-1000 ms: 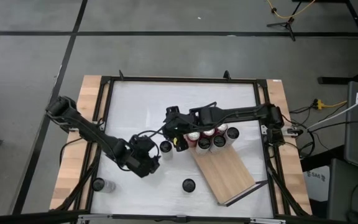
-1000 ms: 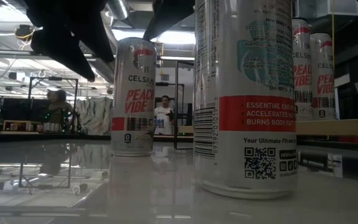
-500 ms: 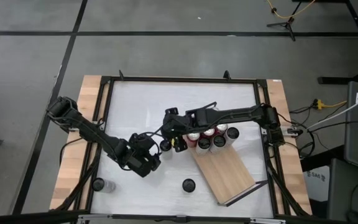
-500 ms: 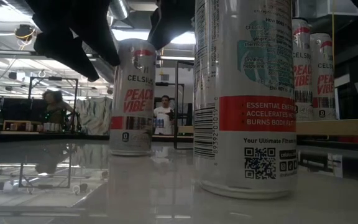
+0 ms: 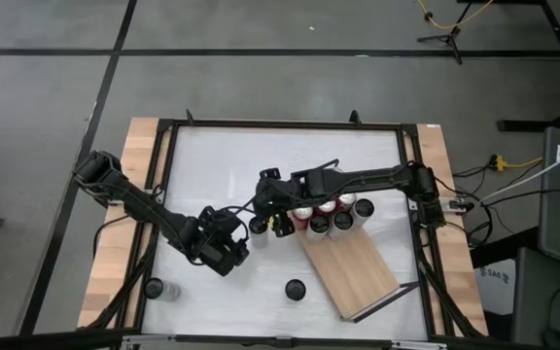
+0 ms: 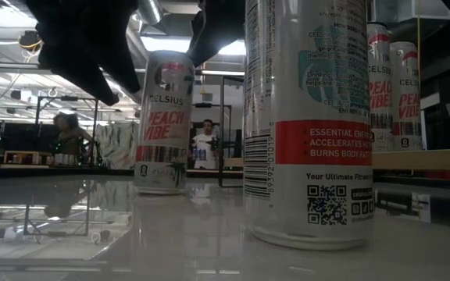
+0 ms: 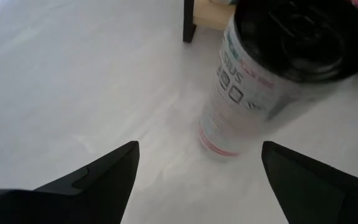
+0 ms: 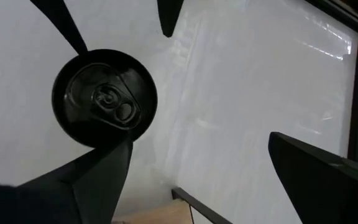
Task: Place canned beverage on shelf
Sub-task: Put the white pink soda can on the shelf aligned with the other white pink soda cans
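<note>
Left gripper point(image 5: 238, 240), fingers spread and holding nothing, stands just beside the loose can point(image 5: 259, 227) on the white tabletop point(image 5: 222, 165), on the side away from the shelf; in the left wrist view the same can point(image 7: 272, 74) appears ahead of the open fingers, leaning in the picture, with no finger touching it. Right gripper point(image 5: 268, 207), likewise spread wide and empty, hangs above that can, which the right wrist view shows from the top as a dark lid point(image 8: 104, 98) beside one finger. Nearest the table-level camera stands another can point(image 6: 307, 117), filling the frame; the loose can point(image 6: 162, 121) lies beyond it and looks slightly tilted there. Beyond, the shelf point(image 5: 353, 272) lies at an angle on the tabletop, its far end carrying a cluster of cans point(image 5: 331, 216) packed together, its near end bare wood. Two further cans remain on the tabletop: one near the front edge point(image 5: 295, 289) and one at the left frame rail point(image 5: 155, 288). Judged progress: several cans already shelved; three remain off the board, and the one between the grippers appears next, not yet grasped.
</note>
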Controlling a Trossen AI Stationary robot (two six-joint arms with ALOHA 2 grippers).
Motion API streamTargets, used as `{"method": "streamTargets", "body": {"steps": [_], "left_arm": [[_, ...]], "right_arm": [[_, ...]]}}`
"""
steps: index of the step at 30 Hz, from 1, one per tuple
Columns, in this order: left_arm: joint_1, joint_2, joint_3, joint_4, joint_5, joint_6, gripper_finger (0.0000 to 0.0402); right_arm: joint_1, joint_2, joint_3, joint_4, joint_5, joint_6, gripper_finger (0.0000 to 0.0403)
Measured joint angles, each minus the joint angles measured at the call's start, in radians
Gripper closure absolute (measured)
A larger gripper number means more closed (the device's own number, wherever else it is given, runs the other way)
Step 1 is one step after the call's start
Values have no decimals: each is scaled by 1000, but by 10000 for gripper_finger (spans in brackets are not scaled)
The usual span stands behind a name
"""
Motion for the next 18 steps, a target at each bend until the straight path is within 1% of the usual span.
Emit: {"method": "streamTargets", "body": {"steps": [7, 13, 18], "left_arm": [[-2, -6, 0, 0, 76, 1, 70], [-17, -7, 0, 0, 90, 1, 70], [-32, -26, 0, -3, 124, 0, 70]], "right_arm": [[0, 2, 35, -26, 0, -4, 29], [0, 1, 103, -40, -1, -4, 29], [0, 2, 142, -31, -65, 17, 29]]}}
